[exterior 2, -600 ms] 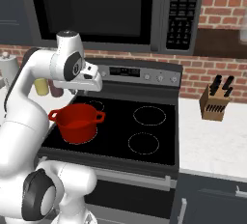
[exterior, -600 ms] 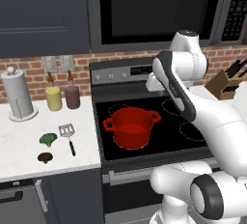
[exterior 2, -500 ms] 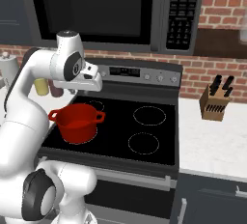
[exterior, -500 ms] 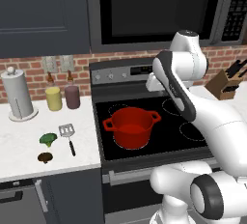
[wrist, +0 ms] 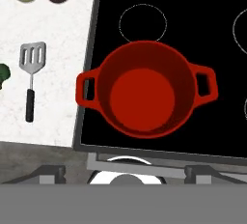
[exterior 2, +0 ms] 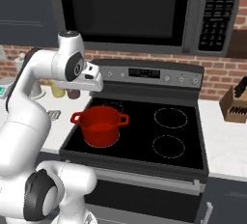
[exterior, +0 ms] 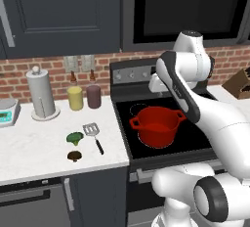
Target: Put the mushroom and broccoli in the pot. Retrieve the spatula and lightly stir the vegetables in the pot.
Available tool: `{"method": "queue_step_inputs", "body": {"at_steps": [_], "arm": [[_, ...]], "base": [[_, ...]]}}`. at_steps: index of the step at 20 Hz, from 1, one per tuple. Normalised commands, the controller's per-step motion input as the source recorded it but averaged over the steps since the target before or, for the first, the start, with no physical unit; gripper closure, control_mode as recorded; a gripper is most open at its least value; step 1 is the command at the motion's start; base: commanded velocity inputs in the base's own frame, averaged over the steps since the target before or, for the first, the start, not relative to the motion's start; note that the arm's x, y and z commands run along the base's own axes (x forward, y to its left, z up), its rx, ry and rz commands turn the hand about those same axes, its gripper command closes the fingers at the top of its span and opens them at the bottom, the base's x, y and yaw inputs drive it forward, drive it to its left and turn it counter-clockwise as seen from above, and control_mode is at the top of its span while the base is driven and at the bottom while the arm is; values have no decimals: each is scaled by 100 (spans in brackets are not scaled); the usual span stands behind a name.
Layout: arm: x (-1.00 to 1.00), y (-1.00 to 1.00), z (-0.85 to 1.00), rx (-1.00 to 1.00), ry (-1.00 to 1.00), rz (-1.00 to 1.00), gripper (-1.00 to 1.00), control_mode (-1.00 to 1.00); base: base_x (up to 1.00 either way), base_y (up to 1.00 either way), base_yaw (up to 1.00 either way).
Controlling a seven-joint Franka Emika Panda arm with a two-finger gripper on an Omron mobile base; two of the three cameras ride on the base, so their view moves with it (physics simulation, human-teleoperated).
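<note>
Nothing is in the pot [wrist: 146, 96] yet, so this looks like the first step: going for the mushroom [exterior: 74, 156] or broccoli [exterior: 74, 137]. The gripper [exterior: 157, 82] hangs high over the stove with its jaws spread wide and nothing between them. The pot sits directly below it on the front left burner, and both vegetables lie well off to its left on the white counter [exterior: 29, 147], with the spatula [exterior: 93, 136] just beside the broccoli. The next move likely calls for a swing left and down over one vegetable. The hand view shows the pot's bare inside and cuts the broccoli at its edge; the left base view shows the mushroom and part of the counter.
</note>
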Motion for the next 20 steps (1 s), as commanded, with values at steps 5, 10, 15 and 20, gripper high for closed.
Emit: {"method": "queue_step_inputs", "body": {"at_steps": [5, 10, 15, 20], "arm": [[0, 0, 0, 0, 0, 0, -100, 100], [0, 0, 0, 0, 0, 0, -100, 100], [0, 0, 0, 0, 0, 0, -100, 100], [0, 0, 0, 0, 0, 0, -100, 100]], "base": [[1, 67, -1], [7, 30, -1], [2, 0, 0], [9, 2, 0]]}}
